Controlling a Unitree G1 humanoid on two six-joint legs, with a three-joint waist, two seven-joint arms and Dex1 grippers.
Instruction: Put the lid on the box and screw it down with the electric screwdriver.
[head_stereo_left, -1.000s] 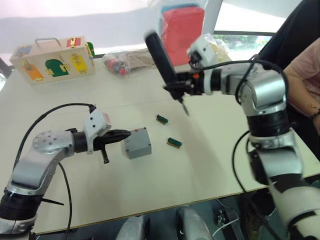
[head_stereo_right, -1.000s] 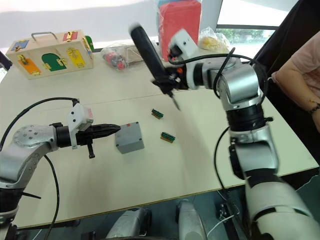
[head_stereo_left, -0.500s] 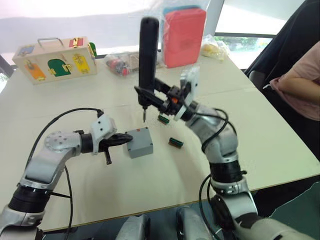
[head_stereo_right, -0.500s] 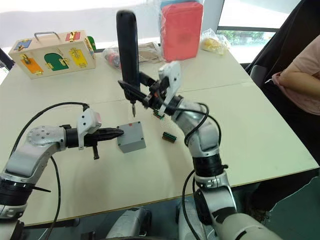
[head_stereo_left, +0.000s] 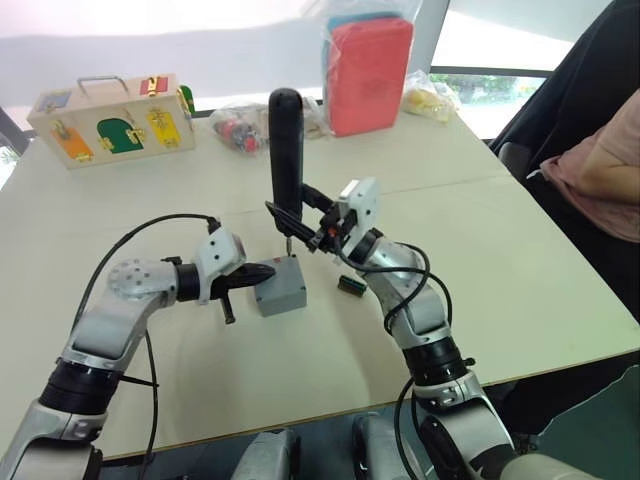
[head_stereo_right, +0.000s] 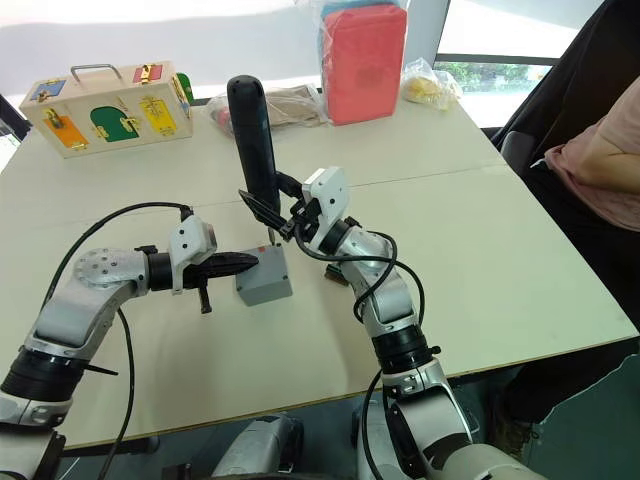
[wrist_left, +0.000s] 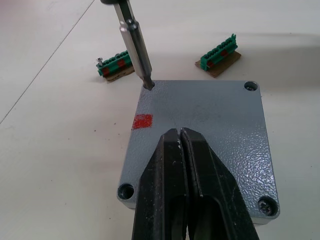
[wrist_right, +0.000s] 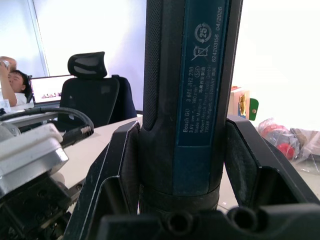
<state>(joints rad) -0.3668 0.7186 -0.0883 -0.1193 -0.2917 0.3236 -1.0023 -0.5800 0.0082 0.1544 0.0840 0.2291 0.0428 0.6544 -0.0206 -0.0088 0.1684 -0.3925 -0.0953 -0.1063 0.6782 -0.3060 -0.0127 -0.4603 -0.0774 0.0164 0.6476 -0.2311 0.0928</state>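
Note:
The grey lid (wrist_left: 215, 115) lies on top of the box (head_stereo_left: 283, 300), which stands mid-table. A small red mark shows near one lid edge. My left gripper (wrist_left: 179, 134) is shut, and its fingertips rest on the lid from the box's left side. My right gripper (wrist_right: 182, 165) is shut on the black electric screwdriver (head_stereo_left: 287, 150) and holds it upright over the box. The screwdriver's metal bit (wrist_left: 136, 47) stands in a far corner hole of the lid. The box's inside is hidden.
Two green terminal blocks (wrist_left: 114, 65) (wrist_left: 218, 50) lie to the right of the box. At the table's far edge stand a wooden box with coloured doors (head_stereo_left: 110, 120), a bag of small parts (head_stereo_left: 240, 128) and a red-pink case (head_stereo_left: 368, 60). A person (head_stereo_left: 600, 170) sits at the right.
My right arm swung the screwdriver from a tilt high over the table to upright, then lowered its bit into the lid's corner hole. The left gripper stayed at the box.

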